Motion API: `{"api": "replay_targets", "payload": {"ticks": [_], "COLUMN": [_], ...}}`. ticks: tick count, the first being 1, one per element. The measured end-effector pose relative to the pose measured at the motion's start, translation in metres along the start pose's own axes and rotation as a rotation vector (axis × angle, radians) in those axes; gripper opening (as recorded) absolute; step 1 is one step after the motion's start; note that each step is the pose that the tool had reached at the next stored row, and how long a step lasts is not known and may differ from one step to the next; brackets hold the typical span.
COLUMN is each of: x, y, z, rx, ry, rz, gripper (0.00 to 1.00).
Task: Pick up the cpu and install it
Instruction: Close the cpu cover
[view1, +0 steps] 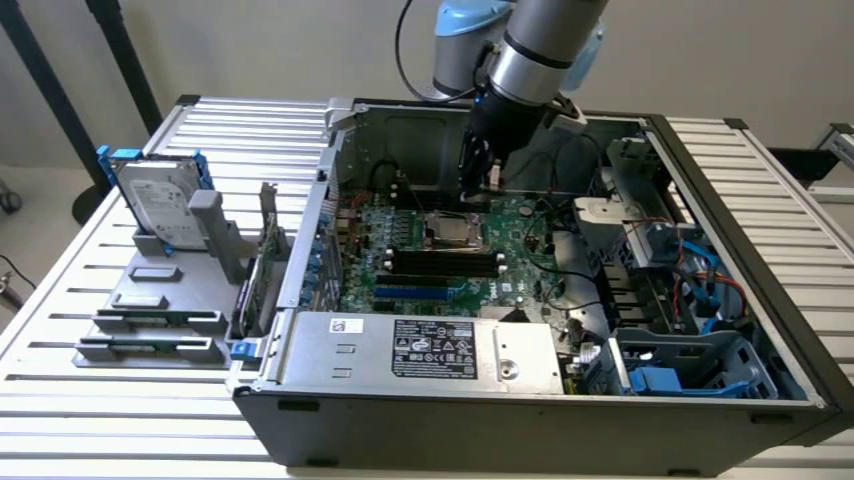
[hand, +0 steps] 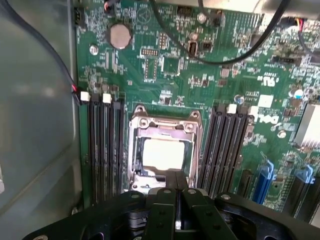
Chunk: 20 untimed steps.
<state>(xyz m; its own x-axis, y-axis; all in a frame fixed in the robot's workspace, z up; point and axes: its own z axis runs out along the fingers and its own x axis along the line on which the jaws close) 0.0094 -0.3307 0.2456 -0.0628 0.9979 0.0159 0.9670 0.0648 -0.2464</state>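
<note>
1. Your gripper (view1: 475, 192) is shut. In the wrist view its dark fingers (hand: 162, 210) press together with nothing between them.
2. It hangs inside the open case (view1: 747, 400), low over the motherboard (view1: 521, 235) and nearer the case's far wall than its near edge.
3. The cpu (hand: 162, 152) lies flat in the socket (hand: 165, 120), just ahead of the fingertips and not held. You cannot tell whether the tips touch the socket's metal frame.
4. That frame rims the chip on all sides, so the only open way to it is from above.
5. Black memory slots (hand: 105, 145) flank the socket closely on both sides, leaving little bare board beside it.
6. A black cable (hand: 235, 57) arcs over the board beyond the socket, and a coin battery (hand: 120, 36) sits farther off, near the case's grey side wall (hand: 35, 125).
7. In the exterior view the power supply (view1: 427, 350) lies along the case's near edge. Blue cables and drive bays (view1: 694, 280) crowd the exterior view's right side.
8. The case stands on the slatted bench (view1: 80, 420).
9. Just beside the case on the exterior view's left is a grey fixture (view1: 160, 300). It holds the hard drive (view1: 158, 205) upright in its blue frame, well apart from the arm.
</note>
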Motion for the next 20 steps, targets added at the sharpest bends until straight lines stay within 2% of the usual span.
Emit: {"api": "replay_targets", "payload": {"ticks": [7, 16, 20], "x": [0.000, 0.000, 0.001], "y": [-0.0164, -0.0264, -0.0307], "z": [0.0087, 0.0233, 0.0314], "rx": [0.0138, 0.0150, 0.0144], "ry": [0.0021, 0.0044, 0.0081], "rz": [0.000, -0.001, -0.001], "gripper": [0.11, 0.11, 0.11]}}
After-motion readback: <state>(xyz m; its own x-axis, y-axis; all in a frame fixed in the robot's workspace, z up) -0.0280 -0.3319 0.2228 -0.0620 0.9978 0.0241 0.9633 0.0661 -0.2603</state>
